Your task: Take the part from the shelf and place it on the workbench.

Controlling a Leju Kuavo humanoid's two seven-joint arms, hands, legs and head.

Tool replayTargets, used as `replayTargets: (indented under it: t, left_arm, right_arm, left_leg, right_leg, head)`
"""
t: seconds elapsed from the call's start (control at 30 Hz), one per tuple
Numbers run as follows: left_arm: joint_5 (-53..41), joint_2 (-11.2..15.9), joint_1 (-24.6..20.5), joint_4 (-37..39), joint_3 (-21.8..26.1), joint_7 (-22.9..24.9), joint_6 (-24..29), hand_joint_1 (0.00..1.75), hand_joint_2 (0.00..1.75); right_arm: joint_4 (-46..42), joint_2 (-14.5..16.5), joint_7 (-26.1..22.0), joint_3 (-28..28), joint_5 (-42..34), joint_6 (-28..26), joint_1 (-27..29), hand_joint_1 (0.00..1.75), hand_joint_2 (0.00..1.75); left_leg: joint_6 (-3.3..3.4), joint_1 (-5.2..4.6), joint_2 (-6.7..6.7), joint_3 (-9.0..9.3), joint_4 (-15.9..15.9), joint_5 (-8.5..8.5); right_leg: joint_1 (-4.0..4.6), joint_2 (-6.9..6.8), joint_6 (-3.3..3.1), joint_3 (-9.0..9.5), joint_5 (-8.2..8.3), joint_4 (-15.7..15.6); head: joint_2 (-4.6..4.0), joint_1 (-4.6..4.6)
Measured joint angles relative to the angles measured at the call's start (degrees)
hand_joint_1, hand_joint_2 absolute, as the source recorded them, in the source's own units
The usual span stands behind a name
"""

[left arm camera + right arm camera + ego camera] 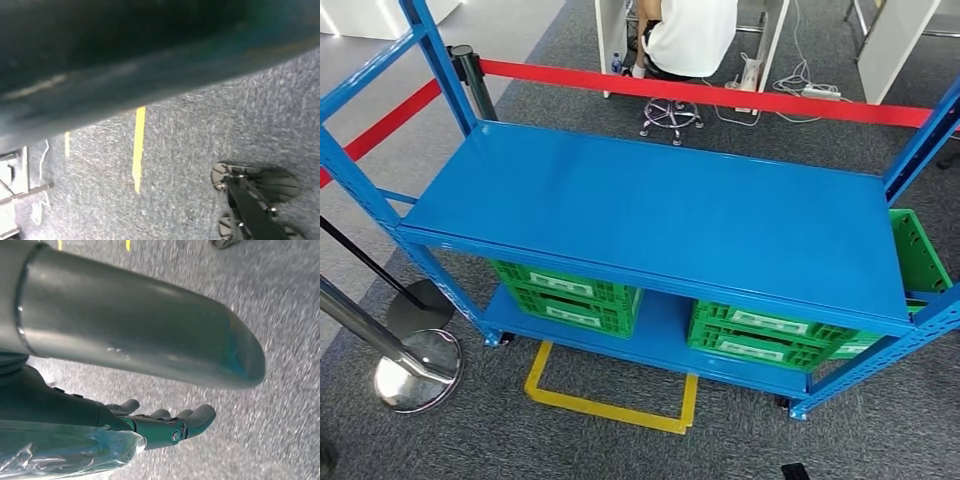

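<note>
My right hand, partly wrapped in clear crinkled plastic, is open and empty over grey carpet. The dark fingers reach out straight past the wrap, and the thick grey thumb lies across above it. My left hand is a dark blurred mass close to the lens, and I cannot make out how its fingers lie. In the head view the blue shelf stands straight ahead with a bare top board.
Two stacks of green crates sit on the shelf's lower board, and another crate hangs at its right end. A red barrier belt runs behind, with a chrome post base at left. A person sits beyond. Yellow tape marks the carpet.
</note>
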Motion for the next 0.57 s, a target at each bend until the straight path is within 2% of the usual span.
replayTargets:
  t: [0.07, 0.1, 0.13, 0.17, 0.23, 0.3, 0.33, 0.43, 0.57]
  left_arm:
    - [-0.01, -0.05, 0.2, 0.0, 0.01, 0.0, 0.0, 0.0, 0.0]
    - [-0.01, -0.08, 0.28, 0.0, 0.02, 0.0, 0.0, 0.0, 0.0]
    - [-0.01, -0.1, 0.32, 0.0, 0.03, 0.0, 0.0, 0.0, 0.0]
    - [-0.01, -0.1, 0.33, 0.0, 0.04, 0.0, 0.0, 0.0, 0.0]
    - [-0.01, -0.13, 0.3, 0.0, 0.06, 0.0, -0.01, 0.0, 0.0]
    - [-0.02, -0.1, 0.28, 0.0, 0.08, 0.0, 0.07, 0.0, 0.0]
    - [-0.05, -0.06, 0.28, 0.0, 0.09, 0.01, 0.16, 0.0, 0.0]
    - [-0.16, -0.04, 0.3, 0.0, 0.11, 0.09, 0.33, 0.0, 0.0]
    - [-0.17, 0.0, 0.22, 0.0, 0.11, 0.11, 0.35, 0.0, 0.0]
  right_arm:
    - [0.0, 0.03, 0.03, 0.04, 0.03, -0.03, -0.24, 0.0, 0.0]
    - [0.0, 0.04, 0.05, 0.06, 0.04, -0.04, -0.27, 0.0, 0.0]
    - [0.0, 0.04, 0.08, 0.06, 0.04, -0.05, -0.23, 0.0, 0.0]
    - [0.0, 0.03, 0.11, 0.05, 0.04, -0.06, -0.19, 0.0, 0.0]
    - [0.0, 0.01, 0.13, 0.05, 0.05, -0.08, -0.17, 0.0, 0.0]
    - [0.0, 0.0, 0.36, 0.07, 0.18, -0.13, -0.33, 0.0, 0.0]
    - [0.0, 0.01, 0.66, 0.08, 0.32, -0.2, -0.38, 0.0, 0.0]
    - [0.0, 0.02, 1.75, 0.1, 0.73, -0.48, -0.31, 0.0, 0.0]
    - [0.0, 0.02, 2.37, 0.11, 0.77, -0.8, -0.34, 0.0, 0.0]
  left_leg:
    - [0.26, -0.28, 0.66, 0.02, -0.02, -0.03]
    - [0.31, -0.4, 0.97, 0.02, 0.01, -0.07]
    - [0.33, -0.47, 1.2, 0.04, 0.03, -0.09]
    - [0.29, -0.5, 1.35, 0.08, 0.06, -0.12]
    - [0.06, -0.52, 1.54, 0.26, 0.16, -0.29]
    - [-0.38, -0.76, 1.66, 0.27, 0.5, -0.58]
    - [-0.32, -0.91, 1.69, 0.2, 0.71, -0.69]
    - [0.51, -1.07, 1.72, 0.11, 0.95, -0.71]
    - [0.44, -0.98, 1.72, 0.19, 0.65, -0.57]
  right_leg:
    - [0.04, -1.54, 0.28, -3.57, -3.66, 7.51]
    - [0.02, -1.75, 0.43, -5.04, -4.71, 10.59]
    - [0.01, -1.81, 0.53, -5.59, -4.66, 11.79]
    - [0.01, -1.85, 0.58, -4.98, -3.51, 10.66]
    - [0.0, -2.18, 0.51, -0.96, 0.18, 3.02]
    - [0.0, -2.47, 0.13, 2.66, 2.07, -3.41]
    - [-0.01, -2.54, -0.01, 3.38, 2.19, -4.66]
    - [0.04, -2.45, -0.09, 3.52, 2.33, -4.89]
    - [0.22, -2.43, -0.34, 3.51, 2.24, -4.87]
  head:
    - [0.01, 0.09]
    - [0.01, 0.1]
    - [0.0, 0.09]
    - [0.0, 0.12]
    - [0.0, 0.12]
    - [-0.01, 0.06]
    - [0.0, 0.03]
    - [-0.01, -0.01]
    - [0.0, 0.01]
